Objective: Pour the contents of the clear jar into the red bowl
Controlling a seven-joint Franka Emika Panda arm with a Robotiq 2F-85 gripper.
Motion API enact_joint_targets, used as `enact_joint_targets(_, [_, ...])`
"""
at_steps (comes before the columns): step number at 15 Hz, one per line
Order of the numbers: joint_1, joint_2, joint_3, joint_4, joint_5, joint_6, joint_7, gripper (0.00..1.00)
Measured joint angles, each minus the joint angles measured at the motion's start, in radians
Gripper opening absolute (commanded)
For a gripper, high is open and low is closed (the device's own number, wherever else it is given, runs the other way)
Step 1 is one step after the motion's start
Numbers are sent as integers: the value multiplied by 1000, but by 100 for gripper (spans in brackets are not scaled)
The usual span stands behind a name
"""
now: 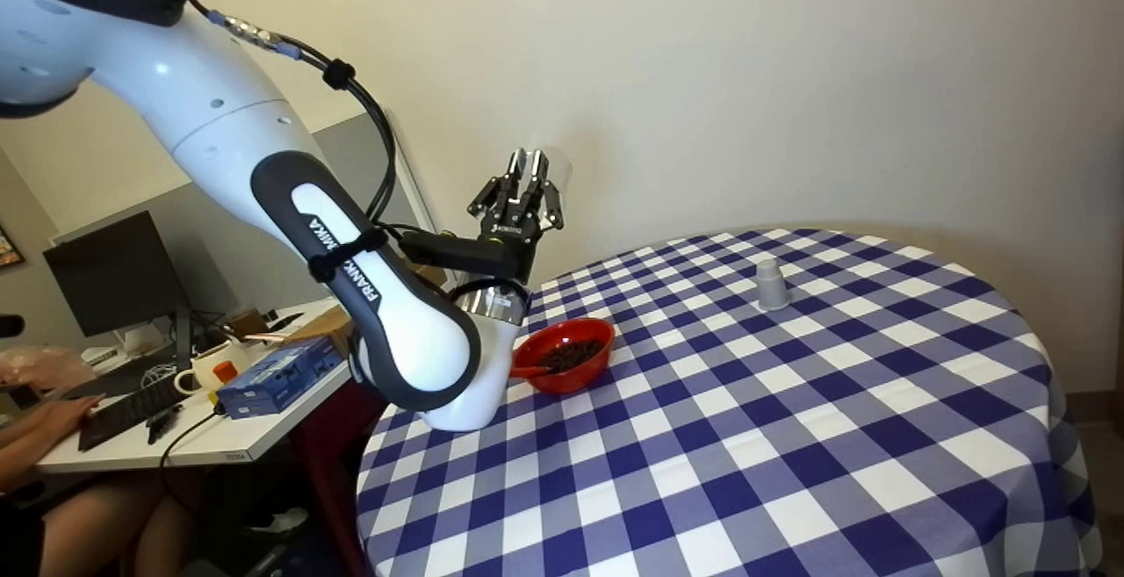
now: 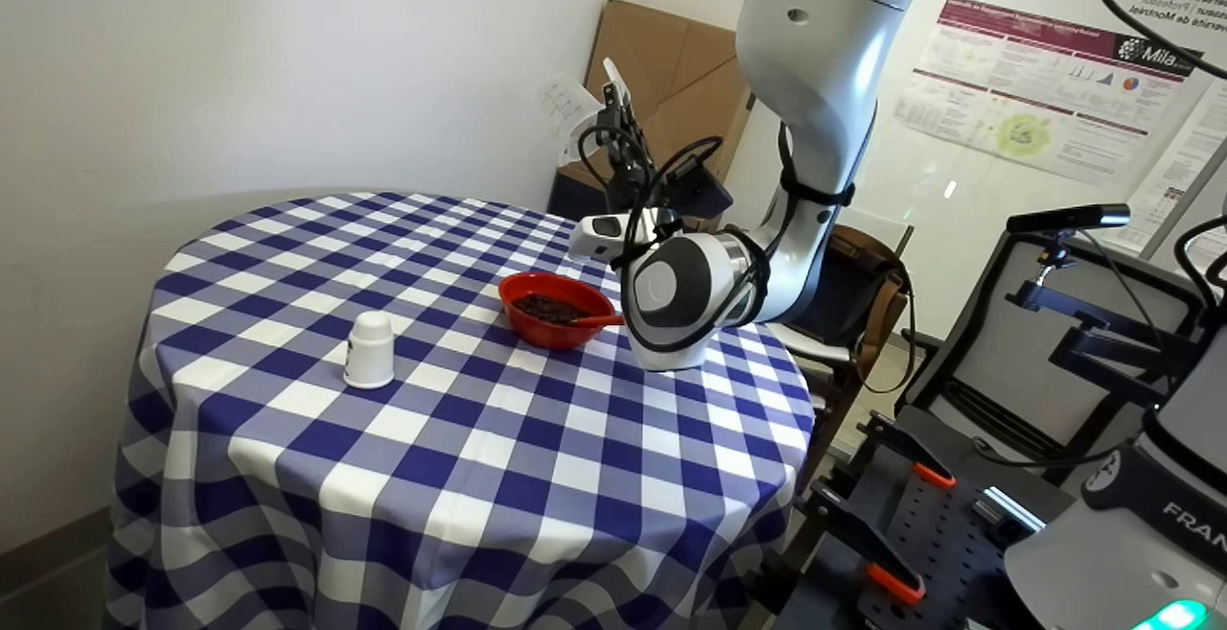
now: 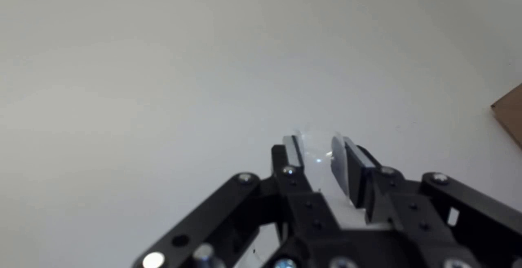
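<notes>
Clear jar [image 3: 319,153] pinched in upward-pointing tool [image 1: 529,158], arm [image 1: 250,133] slanting down, wrist [image 1: 481,379] bent upward near red bowl [image 1: 580,378]

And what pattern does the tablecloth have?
Checks: the tablecloth has dark blue, paler blue and white squares, showing best in both exterior views.

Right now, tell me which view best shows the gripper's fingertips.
The wrist view: both fingertips appear close up, part of the clear jar between them. Both exterior views show them much smaller: distinct on the gripper in an exterior view, and hard to separate in an exterior view, against brown cardboard.
</notes>
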Motion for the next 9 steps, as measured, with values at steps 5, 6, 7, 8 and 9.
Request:
enact_joint_targets(5, [27,39,-27,0,36,-75,-1,28])
enact_joint_targets(6, [27,44,-28,1,36,-77,-1,28])
enact_joint_targets(7, [28,45,-28,2,36,-77,-1,53])
enact_joint_targets(8, [28,45,-29,3,36,-77,-1,11])
enact_joint_targets(9, [28,45,-30,3,36,-77,-1,14])
